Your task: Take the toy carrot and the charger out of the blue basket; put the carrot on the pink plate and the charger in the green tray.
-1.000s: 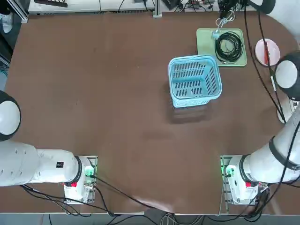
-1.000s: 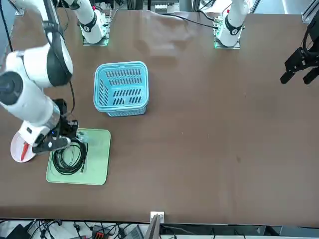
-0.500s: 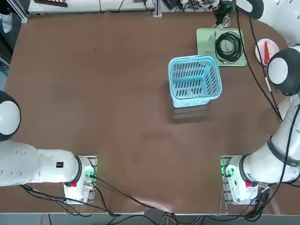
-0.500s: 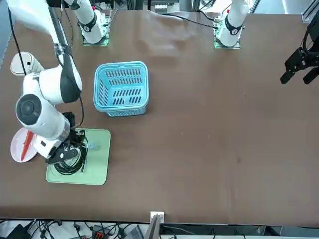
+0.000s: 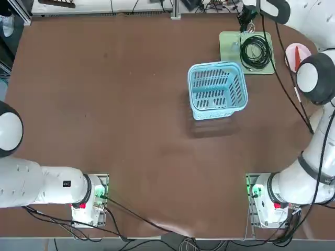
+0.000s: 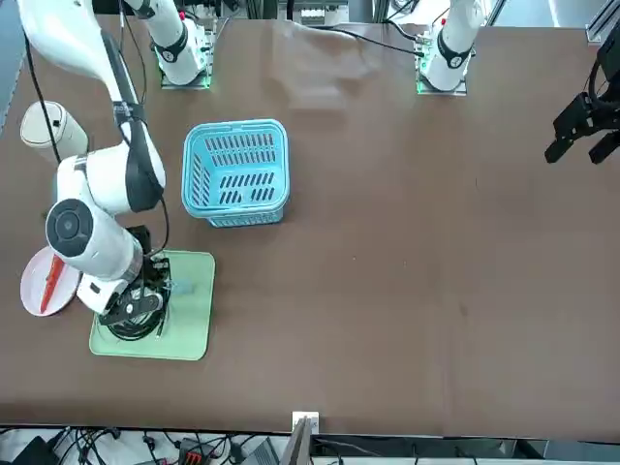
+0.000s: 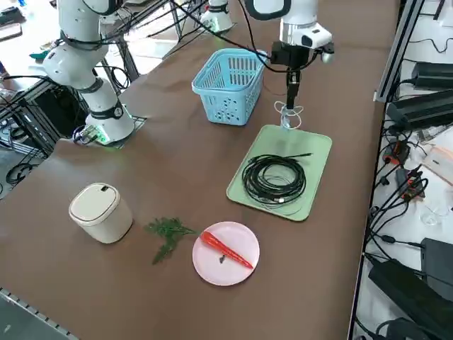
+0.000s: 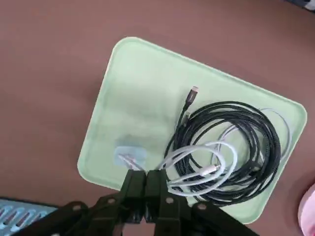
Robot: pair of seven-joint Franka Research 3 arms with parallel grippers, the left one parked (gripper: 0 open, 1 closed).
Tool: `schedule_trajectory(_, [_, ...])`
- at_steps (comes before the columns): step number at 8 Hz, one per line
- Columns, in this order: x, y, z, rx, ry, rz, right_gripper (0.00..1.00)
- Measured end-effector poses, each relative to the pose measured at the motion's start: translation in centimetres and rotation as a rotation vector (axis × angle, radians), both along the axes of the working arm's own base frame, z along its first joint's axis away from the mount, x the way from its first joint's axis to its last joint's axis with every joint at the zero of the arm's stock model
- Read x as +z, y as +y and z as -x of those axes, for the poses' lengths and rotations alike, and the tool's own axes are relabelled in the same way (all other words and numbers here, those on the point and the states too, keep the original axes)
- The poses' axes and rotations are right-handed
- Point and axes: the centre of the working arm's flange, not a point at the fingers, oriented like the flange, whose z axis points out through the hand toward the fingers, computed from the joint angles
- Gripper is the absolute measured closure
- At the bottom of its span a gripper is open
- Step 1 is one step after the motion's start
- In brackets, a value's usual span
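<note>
Your right gripper (image 7: pixel 291 86) hangs pointing down over the end of the green tray (image 7: pixel 311 145) nearest the blue basket (image 7: pixel 233 86). In the wrist view its fingers (image 8: pixel 146 183) are pressed together, pinching the thin pale cable of the charger (image 8: pixel 129 156). The small plug block hangs well above the tray's bare surface, just below the fingertips. The pale cable loops out from the fingers across the coiled black cable (image 8: pixel 236 142), which fills the other half of the tray.

The blue basket stands upright on the table (image 5: pixel 104 104), just beside the tray's near end. The top view shows nothing but its slatted base inside.

The toy carrot (image 7: pixel 225 248) lies slanted on the pink plate (image 7: pixel 244 273). The plate stands near the tray's far end, apart from it. The carrot's green leafy top reaches over the plate's rim onto the table. A cream lidded container (image 7: pixel 99 211) stands further along, apart from the leafy top.

You will find no legible brand, label or writing on any of these items.
</note>
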Motion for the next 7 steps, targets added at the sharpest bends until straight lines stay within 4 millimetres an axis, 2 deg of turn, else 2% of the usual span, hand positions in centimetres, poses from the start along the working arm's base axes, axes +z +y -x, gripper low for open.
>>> schedule_trajectory(2, [-1.4, -0.3, -0.1, -0.01, 0.027, -0.031, 0.96])
schedule_trajectory(4, [-1.9, -0.2, -0.1, -0.014, 0.037, -0.045, 0.95])
schedule_trajectory(7, [-2.6, -0.1, -0.1, -0.013, 0.046, -0.048, 0.78])
